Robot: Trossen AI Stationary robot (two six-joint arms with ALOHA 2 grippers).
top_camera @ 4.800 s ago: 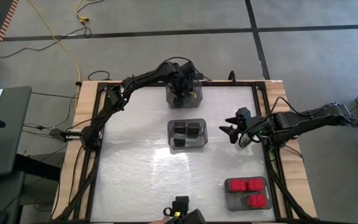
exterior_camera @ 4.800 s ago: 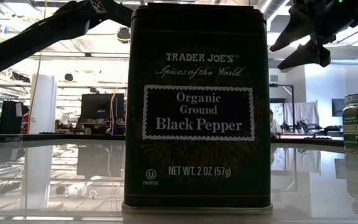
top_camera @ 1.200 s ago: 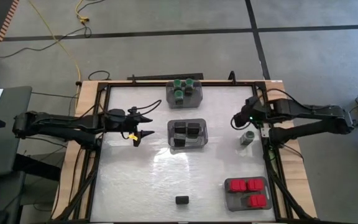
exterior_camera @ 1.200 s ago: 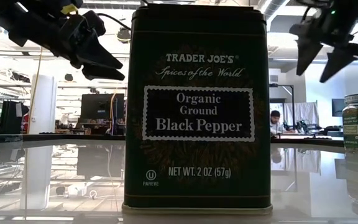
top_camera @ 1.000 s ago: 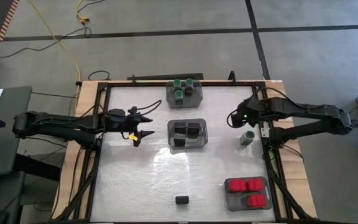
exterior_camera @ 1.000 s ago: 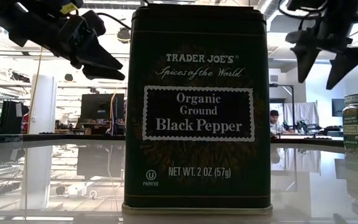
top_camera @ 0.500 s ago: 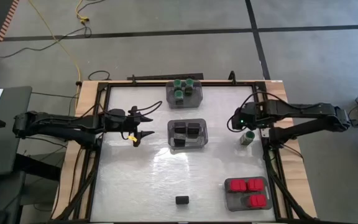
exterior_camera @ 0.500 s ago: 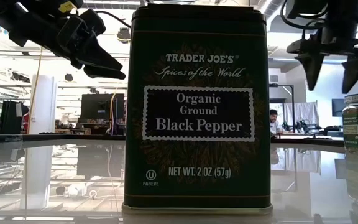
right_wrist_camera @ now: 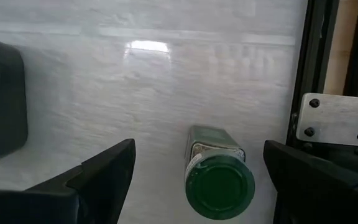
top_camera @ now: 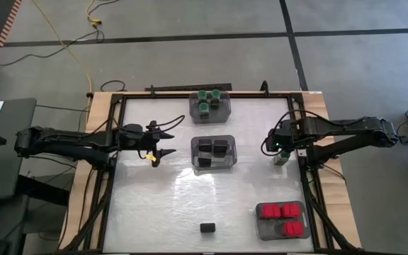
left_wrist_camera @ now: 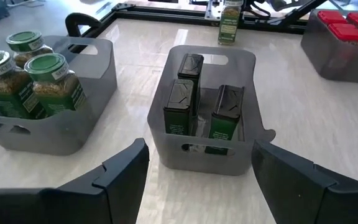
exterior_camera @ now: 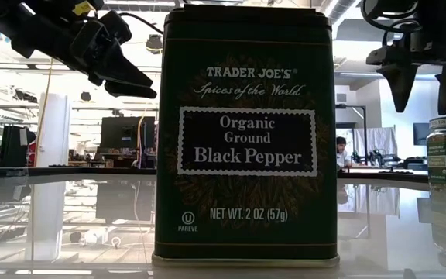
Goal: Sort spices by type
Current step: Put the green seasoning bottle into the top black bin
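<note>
Black framing (top_camera: 304,173) borders the pale surface (top_camera: 161,205), and a green-capped jar (top_camera: 280,157) stands upright just inside its right rail. The right claw (top_camera: 278,144) hangs directly above that jar, fingers spread wide on either side of the cap and touching nothing; the rail and a bolted metal plate (right_wrist_camera: 337,119) sit close beside one finger, leaving little room on that side.

The left claw (top_camera: 160,142) hovers over the left-centre of the surface, fingers parted and empty, pointing at the middle bin (top_camera: 214,153), which holds black-topped tins (left_wrist_camera: 180,106). The bin of green-capped jars (top_camera: 210,104) stands at the far edge, well apart from the loose jar. The bin of red-capped jars (top_camera: 282,219) sits near the front right corner.

One black pepper tin (top_camera: 207,227) stands alone at the near edge, filling the low view. Bare surface lies broadly open between that tin, the middle bin and the left rail.
</note>
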